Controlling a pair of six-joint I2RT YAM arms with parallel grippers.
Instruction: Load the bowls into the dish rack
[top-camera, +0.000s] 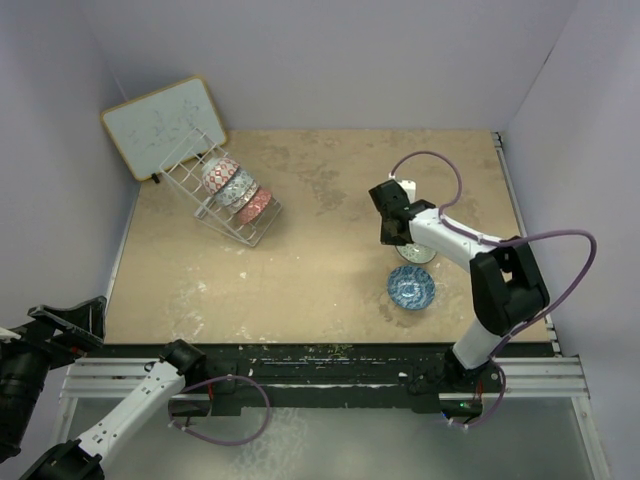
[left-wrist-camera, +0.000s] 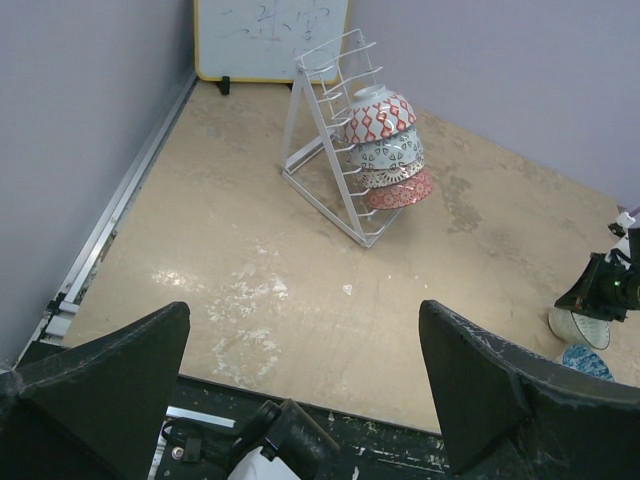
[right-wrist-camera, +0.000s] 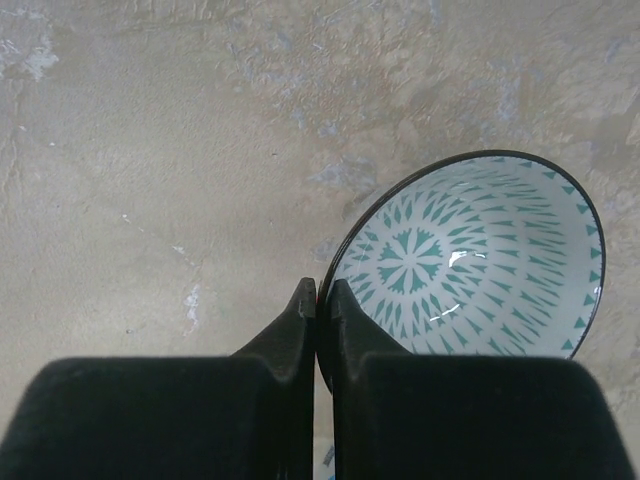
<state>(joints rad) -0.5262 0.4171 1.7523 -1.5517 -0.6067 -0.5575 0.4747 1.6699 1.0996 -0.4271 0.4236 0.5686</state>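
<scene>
The right claw (right-wrist-camera: 318, 292) is clamped on the rim of the teal bowl (right-wrist-camera: 470, 260), with one finger inside the bowl, the other outside, and the dark rim pinched between them. This bowl, white inside with a teal triangle pattern, is at the right of the surface (top-camera: 320, 270). The blue bowl (top-camera: 411, 288) lies just beside it on the near side, upright and with nothing touching it. I cannot tell whether the teal bowl rests on the surface or is lifted. The left claw (left-wrist-camera: 303, 310) hangs over the near left edge with its fingers spread wide, holding nothing. The rack (top-camera: 186, 166) stands at the far left, in front of the whiteboard (top-camera: 160, 125). Four bowls (top-camera: 236, 188) stand on edge in a row in its lower part.
</scene>
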